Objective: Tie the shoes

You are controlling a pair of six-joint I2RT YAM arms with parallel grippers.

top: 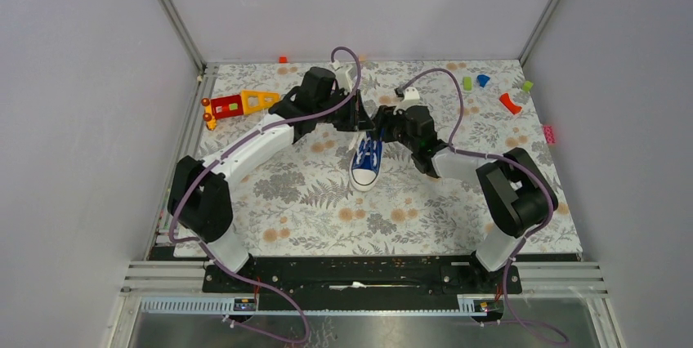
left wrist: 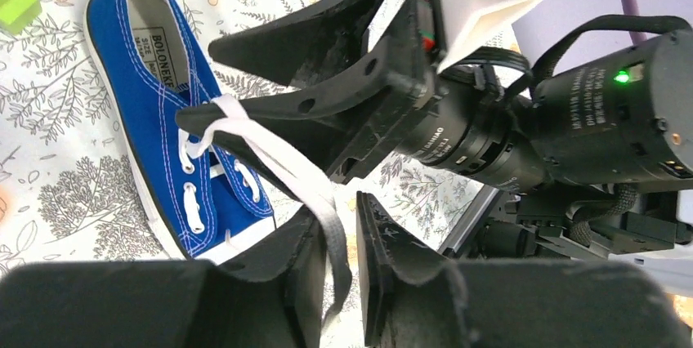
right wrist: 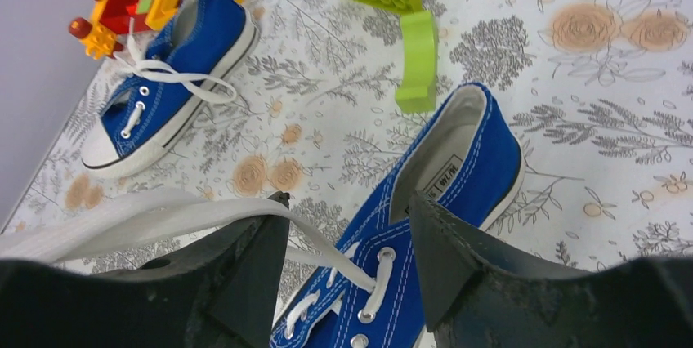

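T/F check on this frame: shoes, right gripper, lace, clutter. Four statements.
1. Both shoes are blue with white laces. True: near shoe, far shoe.
2. Right gripper is shut. False: its jaws stand open, with the lace draped over one finger.
3. A red-yellow toy lies by the far shoe. True.
4. Green blocks sit inside the near shoe. False: they lie on the table beside it.

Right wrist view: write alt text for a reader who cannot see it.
A blue sneaker lies below the open pincer, its white lace draped over one finger. A second blue sneaker lies farther off beside a red-and-yellow toy.
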